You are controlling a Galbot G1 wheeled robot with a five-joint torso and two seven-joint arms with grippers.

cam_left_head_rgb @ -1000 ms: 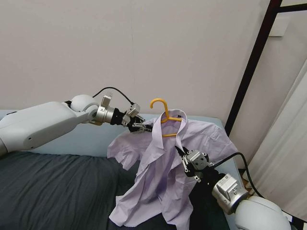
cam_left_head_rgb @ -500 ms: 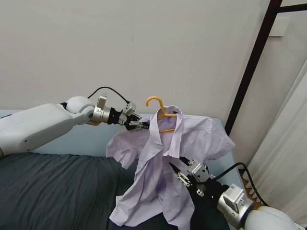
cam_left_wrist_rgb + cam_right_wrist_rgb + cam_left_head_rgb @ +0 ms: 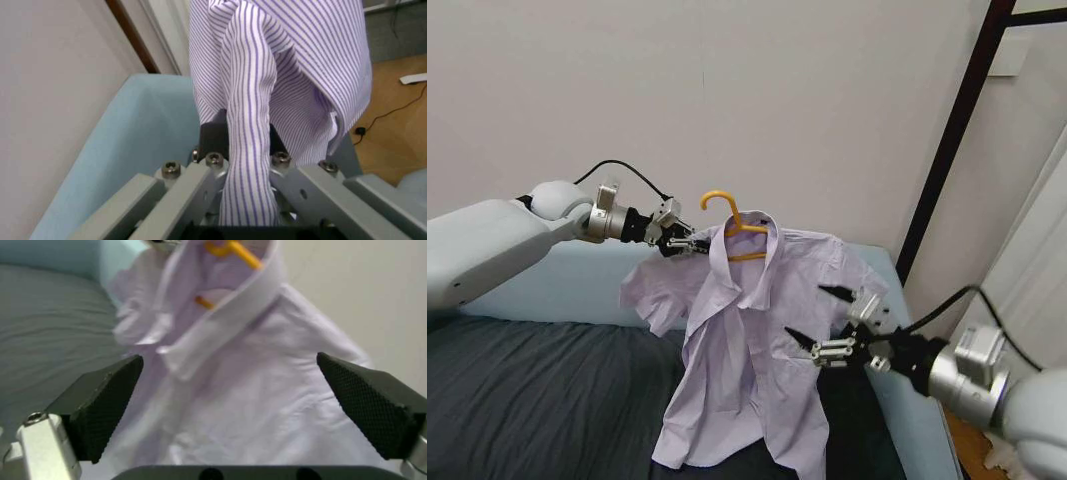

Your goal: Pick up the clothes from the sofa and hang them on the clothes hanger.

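So the left gripper is clamped on the shirt shoulder, shirt draped on the orange hanger above the sofa. The right gripper has its jaws wide apart beside it. I'd carry it level, slowly.

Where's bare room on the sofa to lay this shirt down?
Free: the dark grey cover left of the shirt, bordered behind by the pale blue backrest. Crowded: the shirt's right half, where the open right gripper hovers, black post beyond. The left gripper pinches a shoulder.
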